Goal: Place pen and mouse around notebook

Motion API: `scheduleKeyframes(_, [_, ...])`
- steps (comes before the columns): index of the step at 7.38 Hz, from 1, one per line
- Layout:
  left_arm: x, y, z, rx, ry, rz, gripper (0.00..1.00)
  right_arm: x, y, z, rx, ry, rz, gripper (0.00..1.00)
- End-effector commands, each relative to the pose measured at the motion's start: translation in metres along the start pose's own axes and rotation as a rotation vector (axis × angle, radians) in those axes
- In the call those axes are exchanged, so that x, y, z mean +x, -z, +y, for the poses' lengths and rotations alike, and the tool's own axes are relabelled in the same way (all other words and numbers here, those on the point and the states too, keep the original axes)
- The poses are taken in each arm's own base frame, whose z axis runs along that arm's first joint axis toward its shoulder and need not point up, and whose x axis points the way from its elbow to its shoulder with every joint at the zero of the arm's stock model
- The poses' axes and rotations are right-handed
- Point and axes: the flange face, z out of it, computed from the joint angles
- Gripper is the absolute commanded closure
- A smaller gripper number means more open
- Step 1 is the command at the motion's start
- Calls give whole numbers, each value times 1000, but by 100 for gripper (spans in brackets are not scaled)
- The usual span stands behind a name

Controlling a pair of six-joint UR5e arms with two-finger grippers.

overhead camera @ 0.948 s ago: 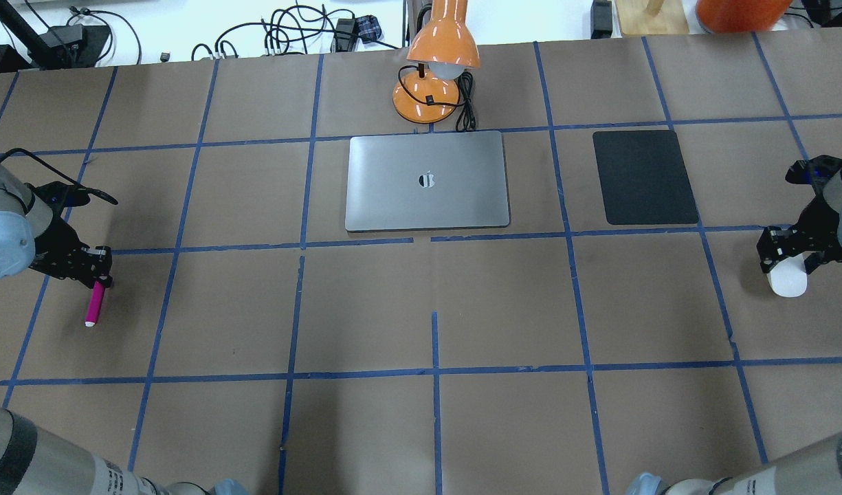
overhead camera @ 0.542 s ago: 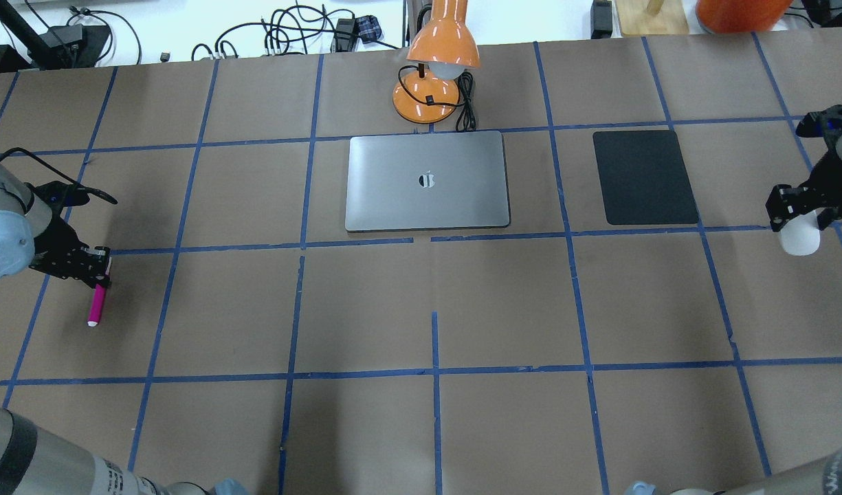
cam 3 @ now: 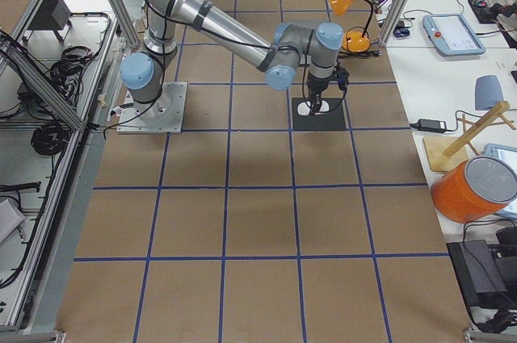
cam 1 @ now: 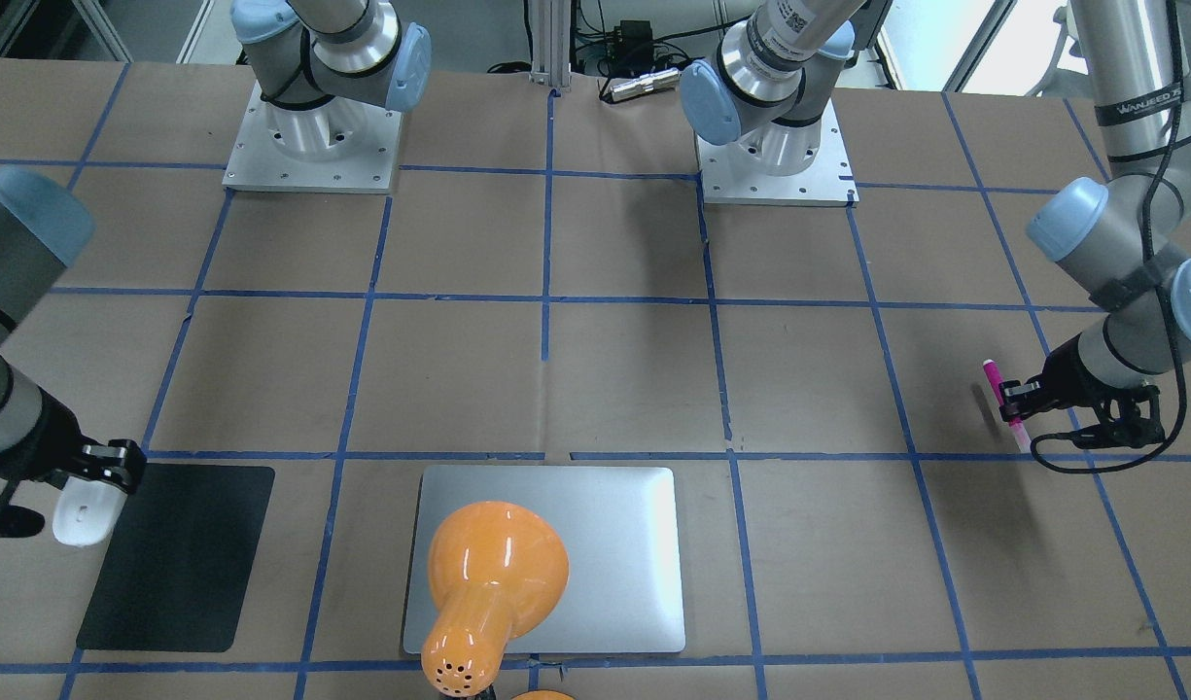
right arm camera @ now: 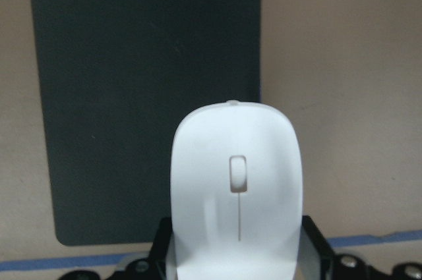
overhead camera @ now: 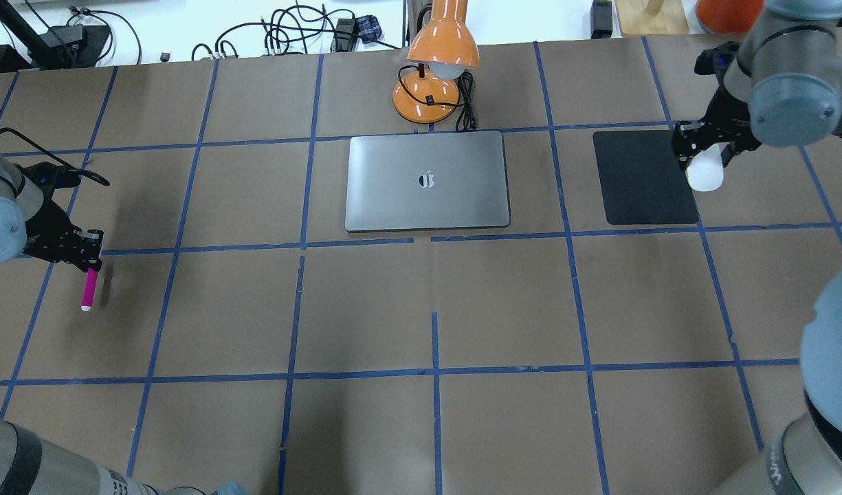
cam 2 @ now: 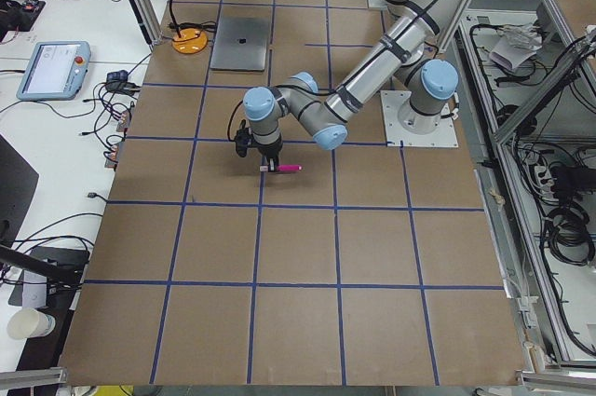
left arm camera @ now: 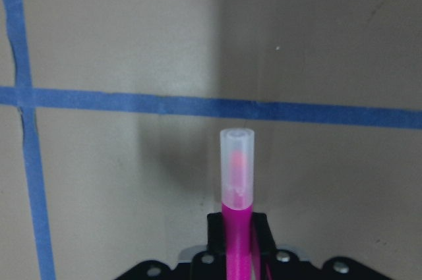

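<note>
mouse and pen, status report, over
Left gripper shut on pen, lifted, far left of notebook. Right gripper shut on mouse, over right edge of mat. Only the flat mat lies between mouse and notebook.

Left arm (cam 1: pixel 1130 126) and right arm (cam 1: pixel 7 282): silver-grey tubes, pale blue joint caps, black bands. Left hand (overhead camera: pixel 91 261), right hand (overhead camera: pixel 704 155): black, screw heads showing. Black cable (cam 1: pixel 1091 470) loops off left wrist. Square bolted metal base plates (cam 1: pixel 255 175).

Robot lab: taped-grid table (overhead camera: pixel 366 309), teach pendant (cam 2: pixel 51 70).
</note>
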Motion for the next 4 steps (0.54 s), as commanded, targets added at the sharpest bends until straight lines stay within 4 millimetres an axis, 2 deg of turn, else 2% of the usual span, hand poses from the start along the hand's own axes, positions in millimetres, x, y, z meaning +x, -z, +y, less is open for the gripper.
scheduleKeyframes(1, [22, 13, -9, 24, 172, -14, 100, -33, -33, -23, -63, -34, -20, 46])
scheduleKeyframes(3, [95, 38, -20, 68, 330, -24, 100, -43, -46, -26, -78, -58, -38, 43])
scheduleKeyframes(4, [133, 39, -21, 62, 391, -18, 100, -45, -54, -26, -87, -63, -61, 37])
